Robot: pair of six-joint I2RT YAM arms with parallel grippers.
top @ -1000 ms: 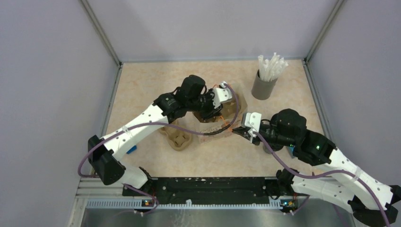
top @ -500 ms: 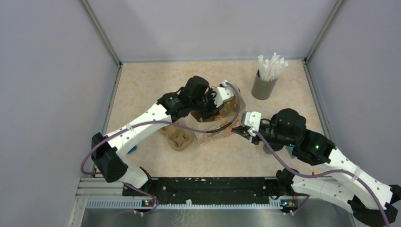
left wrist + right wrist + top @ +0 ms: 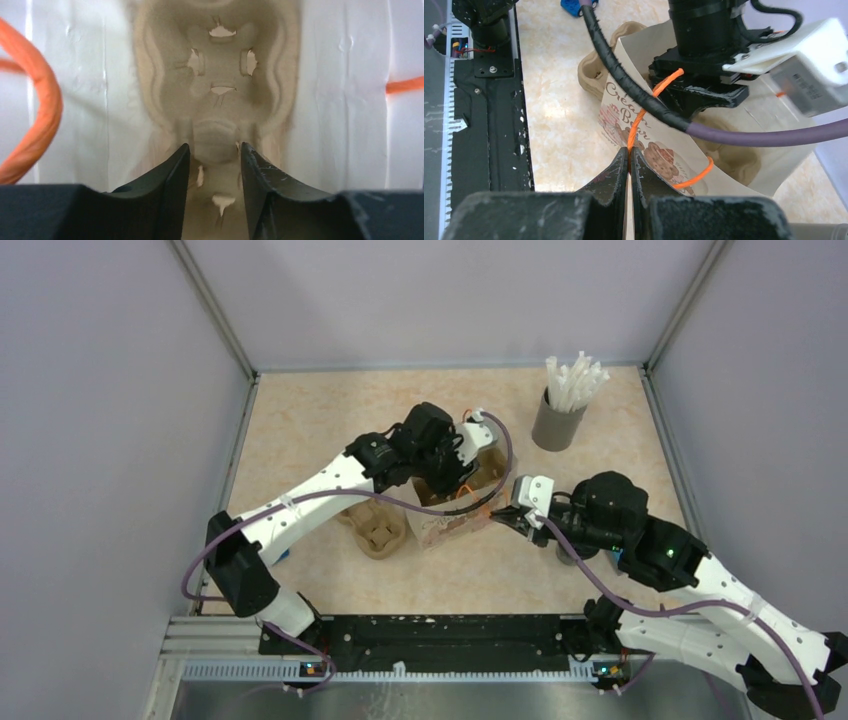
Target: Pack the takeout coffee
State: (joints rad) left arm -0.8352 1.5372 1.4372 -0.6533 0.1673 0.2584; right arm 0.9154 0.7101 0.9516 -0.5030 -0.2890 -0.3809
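A paper bag (image 3: 450,527) with a bear print and orange handles stands open at mid table. My right gripper (image 3: 505,517) is shut on the bag's orange handle (image 3: 642,116), and its tips (image 3: 629,150) are pressed together on it. My left gripper (image 3: 455,472) reaches down into the bag's mouth. Its jaws (image 3: 214,146) are opening around the middle ridge of a brown pulp cup carrier (image 3: 220,65), inside the bag's white walls (image 3: 340,100). No coffee cup shows clearly.
A second pulp cup carrier (image 3: 377,532) lies on the table left of the bag and also shows in the right wrist view (image 3: 596,70). A grey cup of wrapped straws (image 3: 557,420) stands at the back right. A small blue object (image 3: 279,557) lies near the left arm.
My left arm has moved right and down, carrying the cup carrier deeper into the bag. My right gripper has kept its hold on the bag's orange handle.
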